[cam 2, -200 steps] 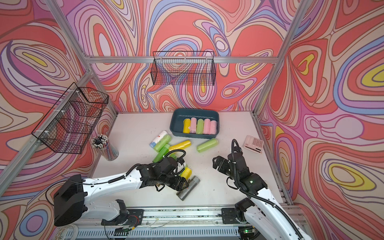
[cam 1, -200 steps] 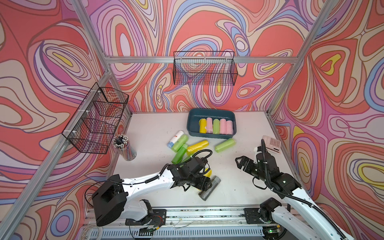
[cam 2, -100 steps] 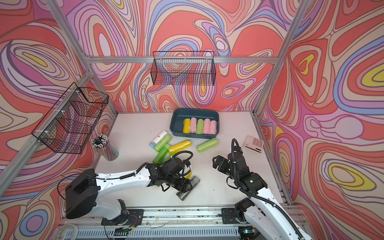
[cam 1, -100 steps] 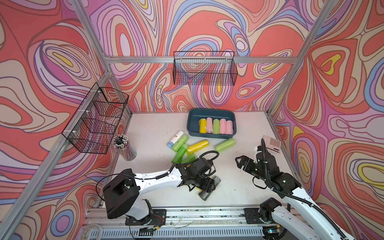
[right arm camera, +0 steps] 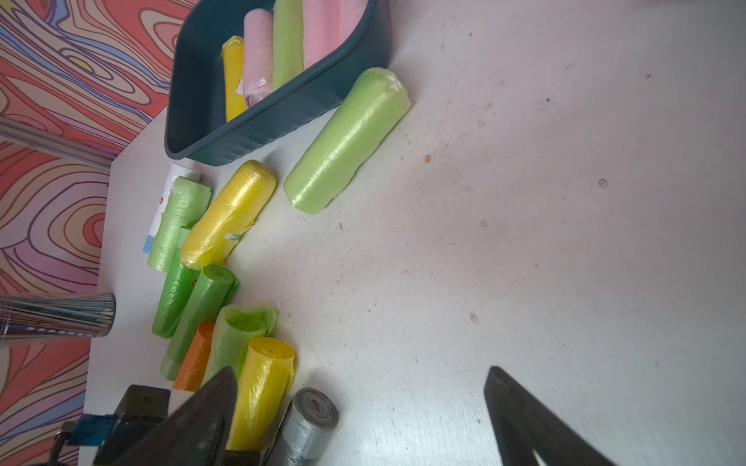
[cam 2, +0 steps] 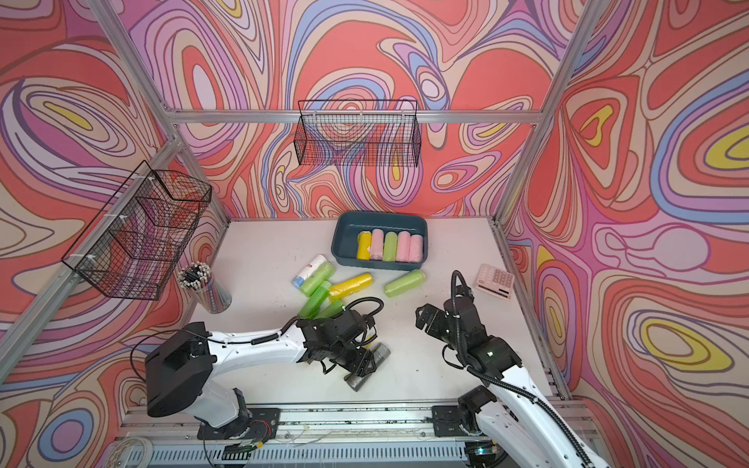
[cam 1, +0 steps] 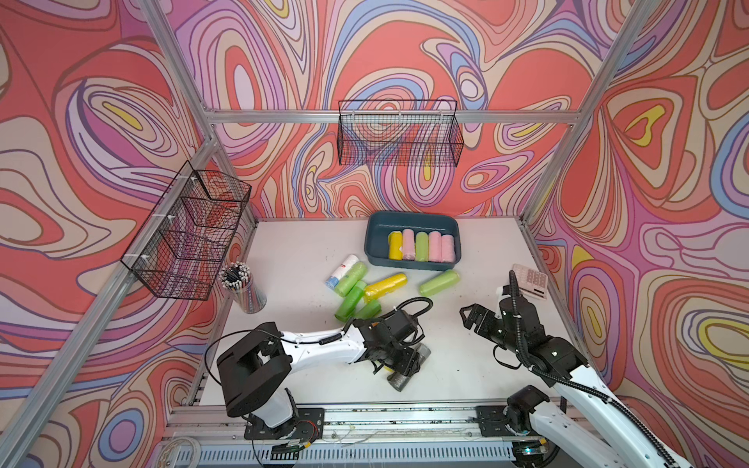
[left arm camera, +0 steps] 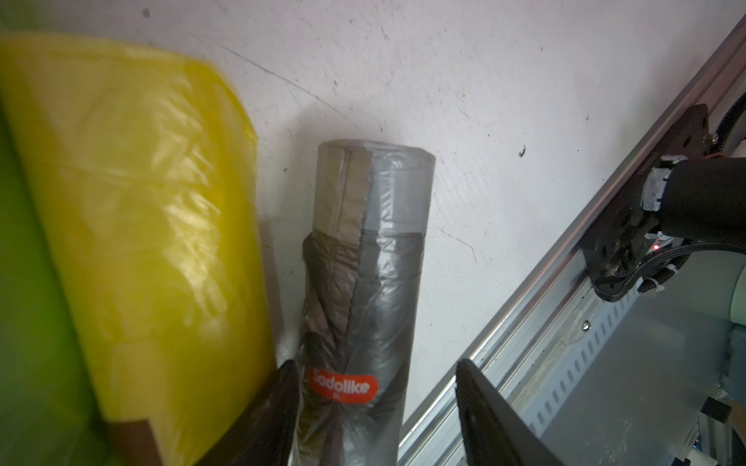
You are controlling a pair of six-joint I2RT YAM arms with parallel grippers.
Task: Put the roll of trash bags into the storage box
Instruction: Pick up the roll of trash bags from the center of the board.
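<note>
"Sodolike" label (left arm camera: 343,388) on grey roll (left arm camera: 375,262)

Swirling red, pink and lilac walls (cam 1: 405,48) enclose a white tabletop (cam 1: 292,247); on aluminium rails (cam 1: 283,117), one black wire basket (cam 1: 399,135) hangs upper centre, another basket (cam 1: 188,233) mid-left.

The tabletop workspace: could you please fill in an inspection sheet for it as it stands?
Surface: white table, scuffed and speckled, no spills seen.
Job's things: storage box at the back holds five rolls; grey roll lies beside a yellow roll near the front edge; more loose rolls between them.
Clutter: pencil cup, pink calculator.
Grippers: left gripper open, straddling the grey roll; right gripper open, empty.
Cables: black cable loops above the left wrist; no snag seen.
Surroundings: two wire baskets, patterned walls.
</note>
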